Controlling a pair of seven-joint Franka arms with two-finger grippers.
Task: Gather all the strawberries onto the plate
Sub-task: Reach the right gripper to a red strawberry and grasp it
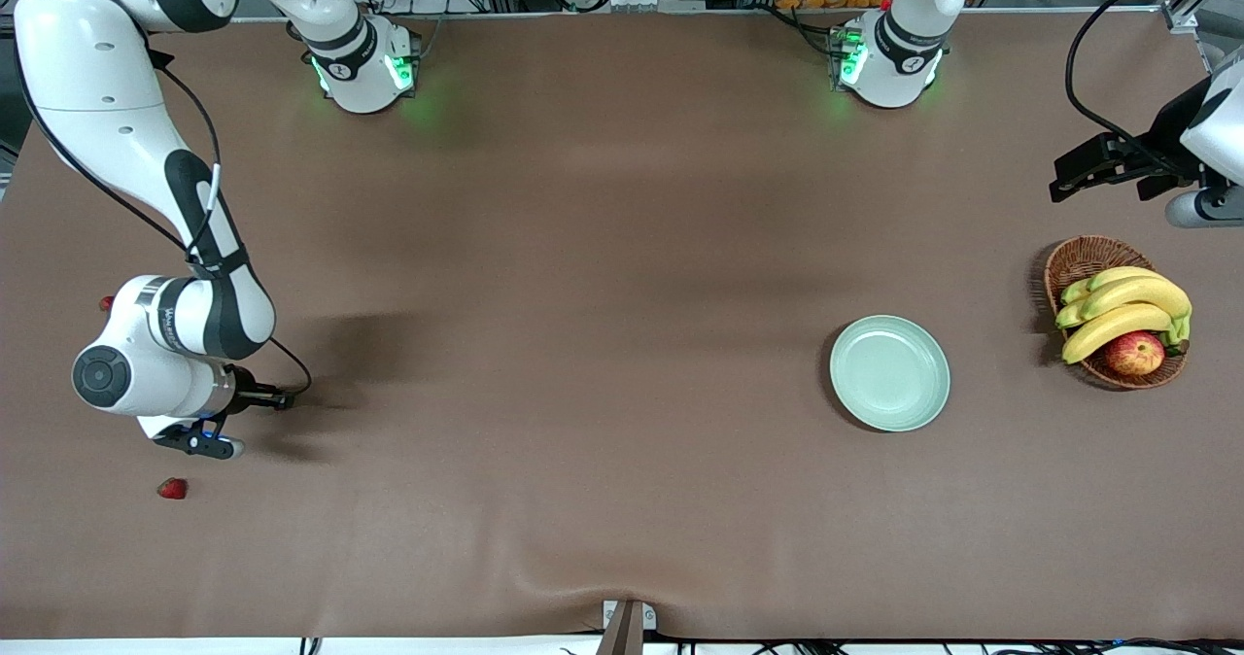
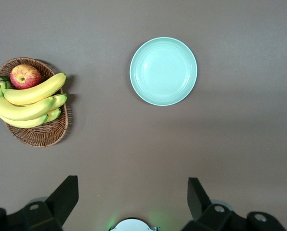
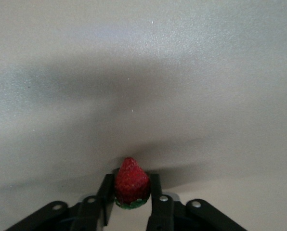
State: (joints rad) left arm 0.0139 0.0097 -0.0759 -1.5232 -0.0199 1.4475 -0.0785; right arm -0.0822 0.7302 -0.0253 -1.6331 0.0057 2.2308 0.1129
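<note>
A strawberry [image 3: 132, 185] sits clamped in the right claw [image 1: 199, 438], low over the counter [image 1: 583, 344] at the right arm's end. Another strawberry [image 1: 172, 488] lies nearer the front camera. The plate [image 1: 889, 373] sits bare beside the basket [image 1: 1079, 261]. The left claw [image 2: 133, 202] waits, fingers apart.

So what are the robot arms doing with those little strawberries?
The right gripper is shut on a strawberry, low at the right arm's end of the table. Another strawberry lies on the table close by, and a bit of red peeks out by that arm. The plate has no strawberries in it yet. The left gripper waits open, up near the basket of bananas and an apple.
</note>
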